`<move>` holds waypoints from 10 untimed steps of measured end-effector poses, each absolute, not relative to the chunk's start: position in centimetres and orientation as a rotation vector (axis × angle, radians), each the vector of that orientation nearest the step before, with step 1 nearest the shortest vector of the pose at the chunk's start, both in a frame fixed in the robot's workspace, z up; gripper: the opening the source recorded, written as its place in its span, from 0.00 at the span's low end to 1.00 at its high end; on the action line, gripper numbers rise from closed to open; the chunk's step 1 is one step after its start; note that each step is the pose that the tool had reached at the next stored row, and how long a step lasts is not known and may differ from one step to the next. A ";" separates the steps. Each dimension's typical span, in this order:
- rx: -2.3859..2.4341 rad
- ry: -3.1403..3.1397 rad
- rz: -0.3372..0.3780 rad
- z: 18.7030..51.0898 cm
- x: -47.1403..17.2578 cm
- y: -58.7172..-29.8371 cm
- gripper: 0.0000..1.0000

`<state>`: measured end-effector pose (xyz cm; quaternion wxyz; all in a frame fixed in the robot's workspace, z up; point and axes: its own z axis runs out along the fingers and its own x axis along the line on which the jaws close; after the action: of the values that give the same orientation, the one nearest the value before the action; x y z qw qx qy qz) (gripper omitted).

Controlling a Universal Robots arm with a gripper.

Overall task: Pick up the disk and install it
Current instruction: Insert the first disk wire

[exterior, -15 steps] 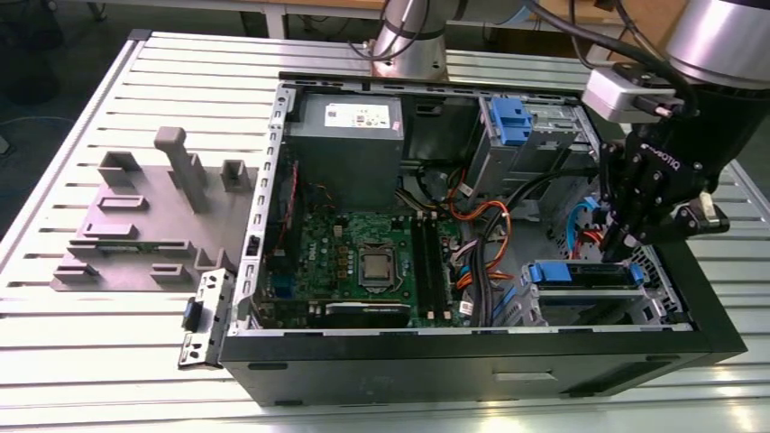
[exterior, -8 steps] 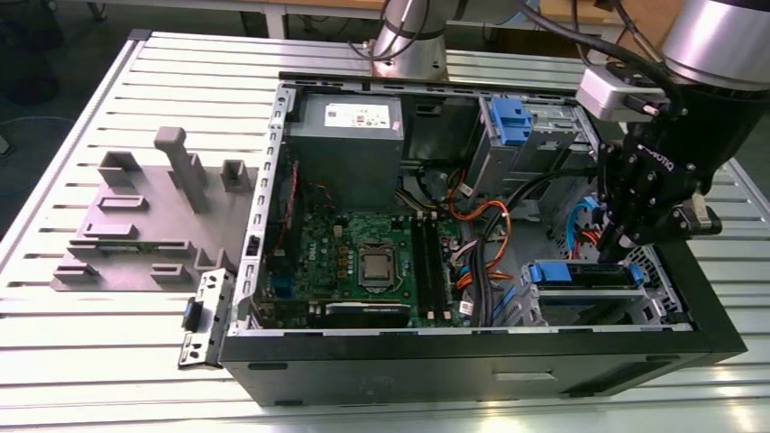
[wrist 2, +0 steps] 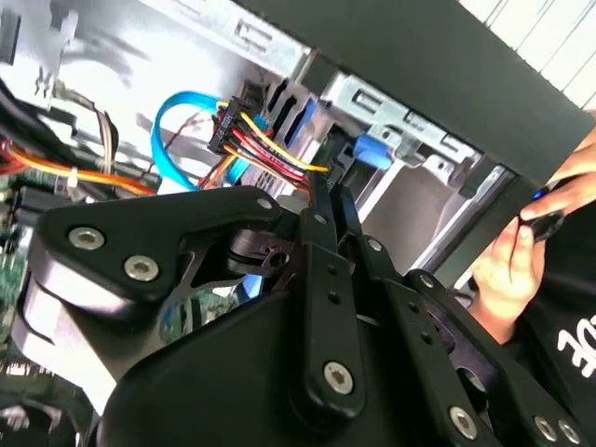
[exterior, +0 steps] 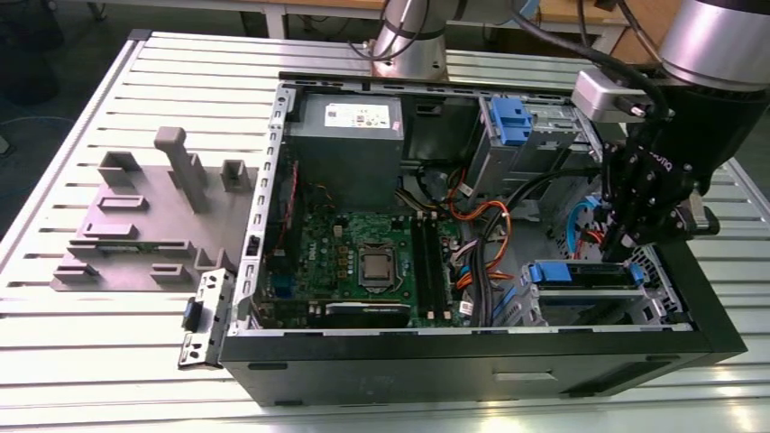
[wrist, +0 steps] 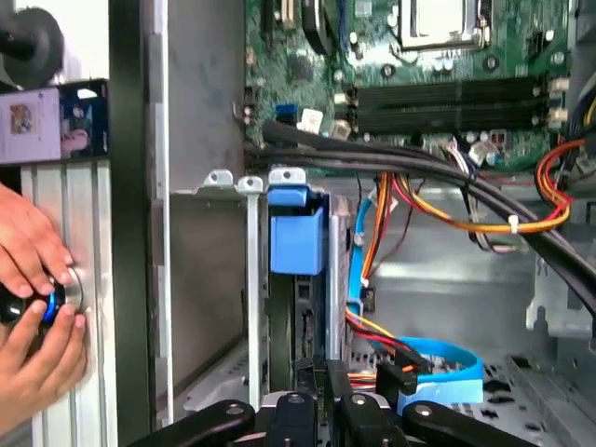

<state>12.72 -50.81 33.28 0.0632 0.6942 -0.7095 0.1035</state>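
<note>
cables [exterior: 481,236] crowding drive cage [exterior: 586,293], motherboard [exterior: 361,253] open

The disk [exterior: 586,275] sits on edge in the drive cage [exterior: 590,307] at the open computer case's [exterior: 481,361] front corner, its blue plastic rail [wrist: 296,237] facing outward, seated between the cage's metal walls.

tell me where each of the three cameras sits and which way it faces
Exterior view: off the arm, above the table, looking down into the open computer case; the arm and gripper hang over the drive bay.
Second wrist view: on the arm, looking past the gripper to coloured cables; a person's hand beside the case.
First wrist view: on the arm, facing the blue-railed disk and motherboard.
Both wrist views share the gripper and the hand.
</note>
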 end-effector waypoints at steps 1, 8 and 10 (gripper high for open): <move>2.102 -2.151 0.321 33.3 12.6 -50.8 0.16; 2.133 -2.191 0.286 33.3 12.1 -51.2 0.16; 2.135 -2.194 0.282 33.3 12.0 -51.4 0.16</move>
<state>12.04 -51.41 33.28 0.0336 0.6941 -0.7132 0.0916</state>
